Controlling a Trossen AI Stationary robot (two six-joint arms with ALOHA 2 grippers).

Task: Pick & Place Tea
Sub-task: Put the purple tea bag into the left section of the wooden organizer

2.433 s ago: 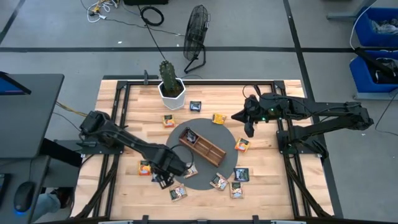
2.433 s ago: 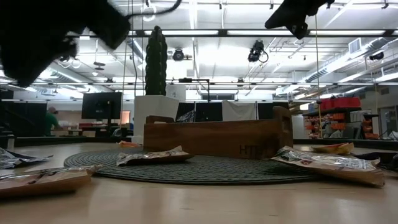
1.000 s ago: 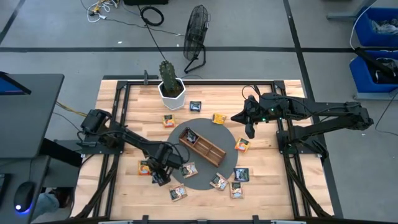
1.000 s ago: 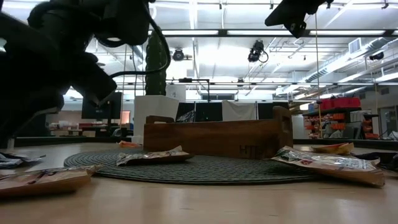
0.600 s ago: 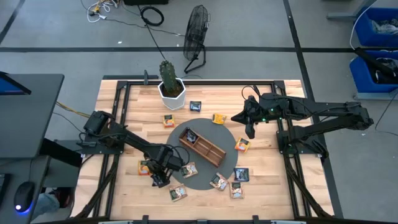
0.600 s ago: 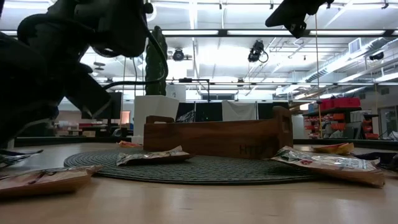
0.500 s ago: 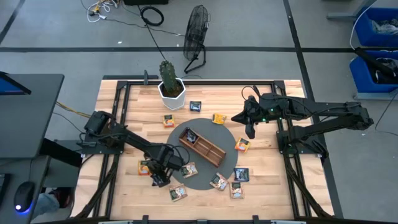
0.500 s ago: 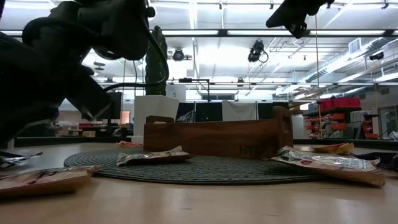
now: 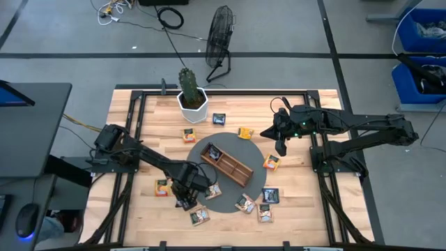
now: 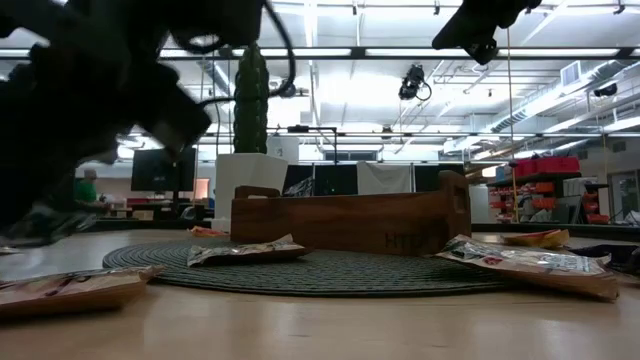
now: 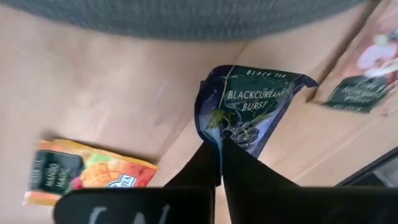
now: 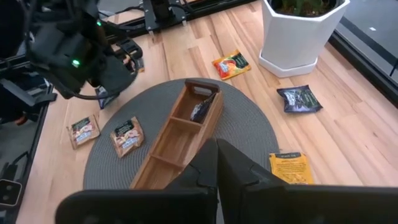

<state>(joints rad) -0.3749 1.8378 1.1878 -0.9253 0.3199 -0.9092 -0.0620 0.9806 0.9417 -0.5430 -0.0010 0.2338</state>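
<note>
- The left gripper (image 11: 219, 149) had its fingers pinched tight on a dark blackcurrant tea packet (image 11: 249, 106), just off the round grey mat's (image 9: 259, 162) edge.
- The right gripper (image 9: 279, 145), closed and empty, hung above the table's (image 9: 150, 122) far right part.

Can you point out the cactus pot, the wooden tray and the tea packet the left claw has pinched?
cactus pot (image 9: 192, 107): high view, white rim.
wooden tray (image 9: 237, 172): high view, outer wall.
blackcurrant tea packet (image 11: 249, 102): left wrist view, printed front.

Tray (image 9: 226, 162) on mat (image 9: 259, 183), packets (image 9: 244, 203) around
</note>
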